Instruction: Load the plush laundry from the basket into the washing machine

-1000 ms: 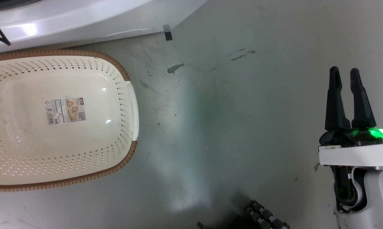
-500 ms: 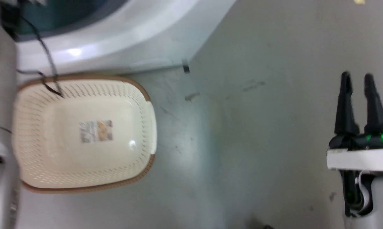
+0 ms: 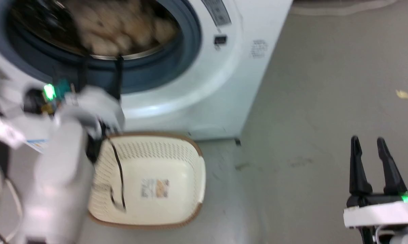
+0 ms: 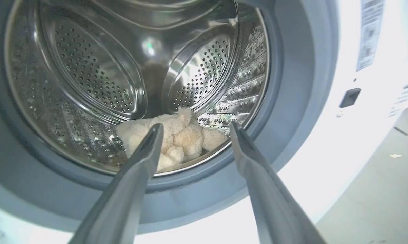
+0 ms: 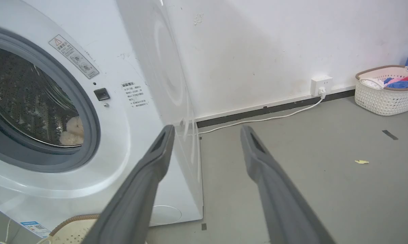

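The plush laundry (image 3: 122, 30) lies inside the washing machine (image 3: 224, 84), low in the steel drum; it is blurred in the head view. In the left wrist view the cream plush laundry (image 4: 176, 135) rests at the drum's front lip. My left gripper (image 4: 195, 127) is open just outside the grey gasket, with nothing between its fingers. In the head view my left gripper (image 3: 100, 67) points into the door opening. The basket (image 3: 190, 152) stands empty on the floor in front of the washer. My right gripper (image 3: 367, 140) hangs open over bare floor at the lower right.
A black cable (image 3: 119, 176) from my left arm dangles over the basket. In the right wrist view a second basket (image 5: 387, 95) with coloured clothes stands by the wall, near a socket (image 5: 321, 84) with a white cord. A small scrap (image 3: 402, 94) lies on the grey floor.
The head camera has swung upward, so the washer's opening and my left arm have come into view. The basket is empty throughout. My right gripper stays open.
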### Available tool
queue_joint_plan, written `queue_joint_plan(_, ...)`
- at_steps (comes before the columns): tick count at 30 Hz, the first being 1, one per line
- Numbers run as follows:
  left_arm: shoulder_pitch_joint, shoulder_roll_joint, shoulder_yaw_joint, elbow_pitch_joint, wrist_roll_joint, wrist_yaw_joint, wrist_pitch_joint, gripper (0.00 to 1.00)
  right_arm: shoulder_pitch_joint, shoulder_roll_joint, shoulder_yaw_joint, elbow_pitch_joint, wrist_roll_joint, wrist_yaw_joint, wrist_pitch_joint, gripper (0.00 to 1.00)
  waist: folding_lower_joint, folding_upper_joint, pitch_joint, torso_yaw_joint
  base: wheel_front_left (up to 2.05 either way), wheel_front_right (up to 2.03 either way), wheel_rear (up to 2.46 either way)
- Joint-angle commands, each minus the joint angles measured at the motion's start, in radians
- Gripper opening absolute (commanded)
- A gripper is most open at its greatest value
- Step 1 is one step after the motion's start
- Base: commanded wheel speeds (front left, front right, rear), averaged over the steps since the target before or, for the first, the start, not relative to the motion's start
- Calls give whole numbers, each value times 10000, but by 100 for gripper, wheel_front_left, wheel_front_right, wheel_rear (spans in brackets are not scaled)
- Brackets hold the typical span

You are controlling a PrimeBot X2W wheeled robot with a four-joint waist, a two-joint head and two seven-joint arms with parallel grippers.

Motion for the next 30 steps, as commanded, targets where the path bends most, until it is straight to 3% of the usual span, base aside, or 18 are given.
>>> queue_joint_plan(1, 1001, -199, 136, -586, -182, 175, -52, 100, 308, -1, -70, 21, -74, 8, -42, 100, 4, -1, -1442, 1020, 0, 0, 0)
queue_joint_plan(10, 4905, -787, 366, -3177, -307, 814, -54, 100, 1191, -1, 263, 286, -377, 8, -42, 100, 4, -1, -2714, 1720, 0, 0, 0)
queue_joint_plan(15, 6484, -1009, 331, -4475, 29, 1160, -54, 100, 1390, -1, 701, 368, -470, 8, -42, 100, 4, -1, -2955, 1752, 0, 0, 0)
queue_joint_plan(20, 7452, -1236, 366, -5197, 294, 1510, -54, 100, 1548, -1, 749, 373, -319, 8, -42, 100, 4, -1, -3116, 1737, 0, 0, 0)
queue_joint_plan(23, 8148, -1417, 335, -5612, 700, 2053, -54, 100, 1766, -1, 790, 349, -177, 8, -42, 100, 4, -1, -3192, 1684, 0, 0, 0)
queue_joint_plan(26, 8540, -1597, 383, -5815, 683, 2296, -54, 100, 1902, -1, 768, 367, -82, 8, -42, 100, 4, -1, -3213, 1662, 0, 0, 0)
queue_joint_plan(30, 8789, -1662, 375, -5758, 724, 2359, -54, 100, 1995, -1, 794, 408, -15, 8, -42, 100, 4, -1, -3210, 1640, 0, 0, 0)
